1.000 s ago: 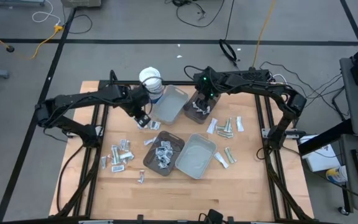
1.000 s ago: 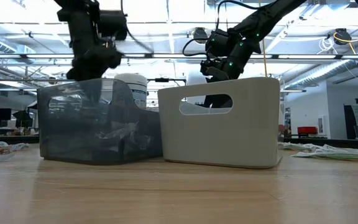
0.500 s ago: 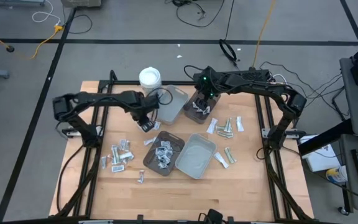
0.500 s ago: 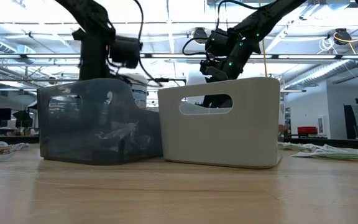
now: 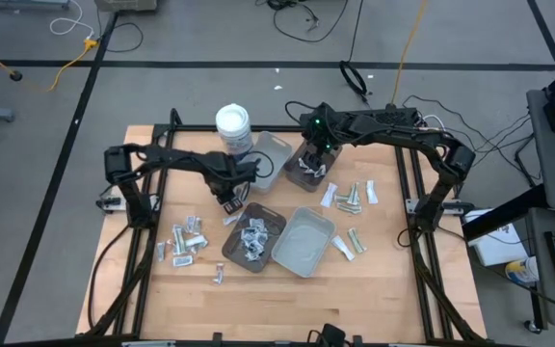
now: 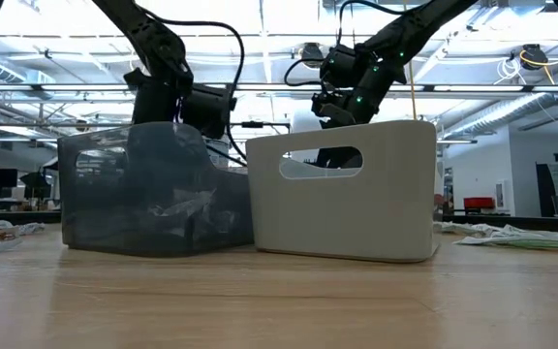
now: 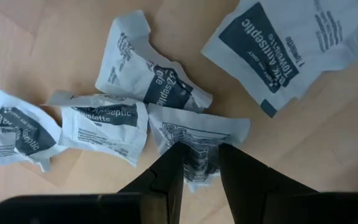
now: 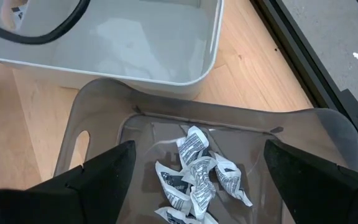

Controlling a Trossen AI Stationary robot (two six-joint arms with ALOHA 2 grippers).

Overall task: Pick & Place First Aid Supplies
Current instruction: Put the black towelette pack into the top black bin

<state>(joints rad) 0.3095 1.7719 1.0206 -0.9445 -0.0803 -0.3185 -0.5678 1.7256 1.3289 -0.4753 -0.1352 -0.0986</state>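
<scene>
While several packets are already lying in the trays, much of the sorting is looking unfinished. In the high view the brown tray (image 5: 254,237) at lower centre is holding a heap of packets, and the grey tray (image 5: 306,166) at upper centre, under the right hand (image 5: 309,166), is holding a few crumpled ones (image 8: 199,177), as the right wrist view is showing. The two pale trays, one near the white tub (image 5: 234,127) and one at lower centre right (image 5: 303,241), are appearing bare or nearly so. Loose first aid supplies are still lying on the tabletop (image 5: 393,280): a cluster at lower left (image 5: 187,241) and another at centre right (image 5: 351,196).

The left hand (image 7: 199,163) is sitting low over the wood just left of the brown tray, its fingers (image 7: 169,180) part open around a white antiseptic packet (image 7: 196,138), with four more packets lying around it. Whether that packet is already lifted off the wood is hard to judge. The right hand is hovering over the grey tray with its fingers (image 8: 104,168) spread wide and nothing between them; I judge it is finished with a drop there.

From the low view, the two near trays are blocking most of the tabletop behind them, so the left hand's fingertips are hidden there, and the smoky tray's contents (image 6: 182,208) are showing only as dim shapes. In the high view the packets are too small to tell types apart.
</scene>
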